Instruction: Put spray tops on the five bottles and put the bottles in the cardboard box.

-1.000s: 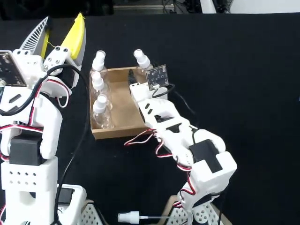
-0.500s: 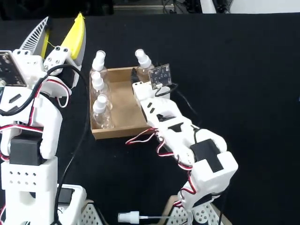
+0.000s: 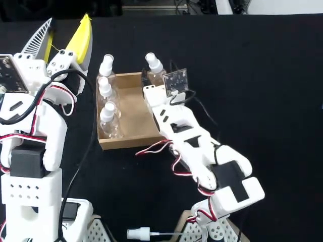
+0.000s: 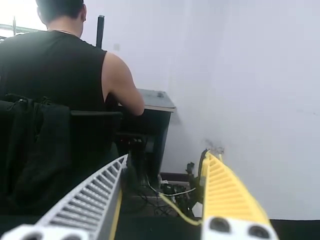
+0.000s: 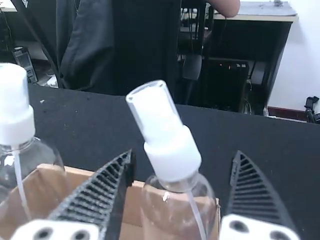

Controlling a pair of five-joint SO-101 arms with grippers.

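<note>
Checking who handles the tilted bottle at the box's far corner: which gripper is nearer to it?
Right. The right gripper straddles the tilted bottle, a finger on each side. The left gripper is raised beyond the box's opposite side, well apart from it.

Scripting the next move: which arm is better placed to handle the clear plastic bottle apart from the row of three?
Right. Its black gripper straddles that white-topped clear bottle, jaws open; the yellow-and-white left gripper points level, off the black table.
</note>
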